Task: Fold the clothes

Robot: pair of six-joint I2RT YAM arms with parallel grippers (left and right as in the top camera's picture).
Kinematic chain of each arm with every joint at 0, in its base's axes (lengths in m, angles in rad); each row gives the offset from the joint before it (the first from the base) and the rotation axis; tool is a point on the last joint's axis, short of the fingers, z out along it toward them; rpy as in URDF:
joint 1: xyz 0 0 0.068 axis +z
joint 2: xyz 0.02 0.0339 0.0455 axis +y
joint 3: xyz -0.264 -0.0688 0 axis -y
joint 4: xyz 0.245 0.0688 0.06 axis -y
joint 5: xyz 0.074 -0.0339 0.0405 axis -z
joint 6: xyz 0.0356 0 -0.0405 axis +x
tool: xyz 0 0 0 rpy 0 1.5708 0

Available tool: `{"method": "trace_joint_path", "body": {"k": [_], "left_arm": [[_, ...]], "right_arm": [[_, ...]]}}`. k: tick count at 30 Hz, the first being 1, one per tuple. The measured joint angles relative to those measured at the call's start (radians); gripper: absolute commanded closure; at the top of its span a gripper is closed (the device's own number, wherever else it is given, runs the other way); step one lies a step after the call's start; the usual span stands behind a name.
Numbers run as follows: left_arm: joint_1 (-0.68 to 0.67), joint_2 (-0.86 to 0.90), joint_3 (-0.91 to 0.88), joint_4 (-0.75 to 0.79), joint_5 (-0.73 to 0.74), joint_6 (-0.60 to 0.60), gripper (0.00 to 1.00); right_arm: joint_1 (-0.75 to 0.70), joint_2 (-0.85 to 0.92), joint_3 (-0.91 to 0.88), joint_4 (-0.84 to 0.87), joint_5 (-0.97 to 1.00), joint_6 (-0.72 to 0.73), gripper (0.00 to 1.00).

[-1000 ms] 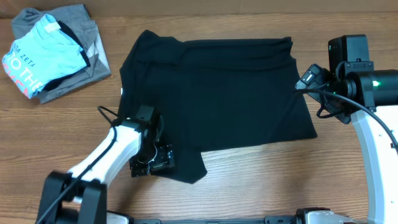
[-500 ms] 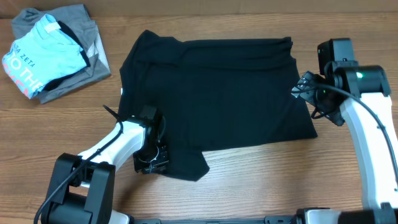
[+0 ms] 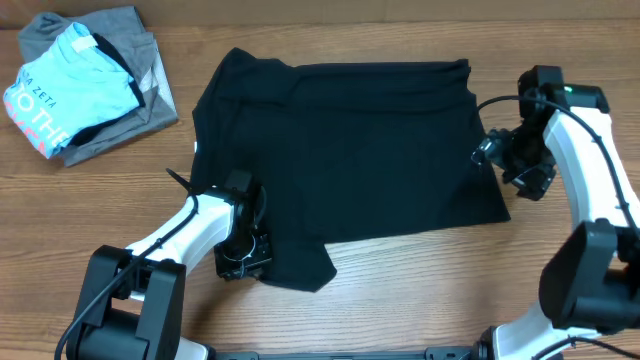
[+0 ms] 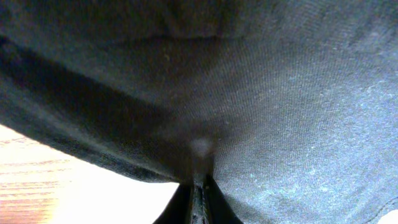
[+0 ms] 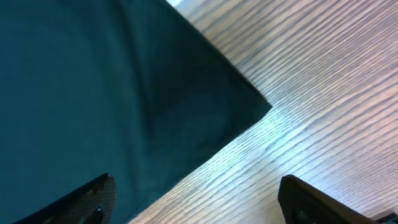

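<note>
The clothes, a black T-shirt [image 3: 350, 150], lie spread flat across the middle of the wooden table [image 3: 420, 290]. My left gripper [image 3: 243, 256] sits at the shirt's front left corner, by a flap of cloth [image 3: 300, 265]. In the left wrist view the fingers [image 4: 199, 198] are pressed together, shut on a pinch of the black fabric [image 4: 280, 106]. My right gripper [image 3: 500, 160] hovers over the shirt's right edge. Its fingers [image 5: 93, 199] stand wide apart, open, with the shirt's corner [image 5: 249, 102] just ahead and bare wood between them.
A pile at the back left holds a light blue printed shirt [image 3: 65, 85] on a grey garment [image 3: 110, 30]. Bare wood [image 5: 323, 74] runs along the table's front and right of the black shirt.
My left gripper has closed on the shirt's front left cloth. The right arm has swung round and down toward the shirt's right edge.
</note>
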Motion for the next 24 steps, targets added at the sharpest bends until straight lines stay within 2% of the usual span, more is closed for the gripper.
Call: {"method": "trace_joint_path", "body": {"k": [5,15,22,24], "left_arm": [[0.000,0.000,0.000,0.000,0.001,0.015,0.95],[0.000,0.000,0.000,0.000,0.003,0.029,0.96],[0.000,0.000,0.000,0.000,0.003,0.048,0.92],[0.000,0.000,0.000,0.000,0.003,0.048,0.92]], "right_arm": [[-0.017,0.008,-0.039,0.055,-0.011,0.018,0.15],[-0.126,0.008,-0.241,0.211,-0.014,0.028,0.15],[-0.162,0.008,-0.284,0.274,-0.015,0.028,0.24],[-0.162,0.008,-0.284,0.298,-0.014,0.026,0.29]]}}
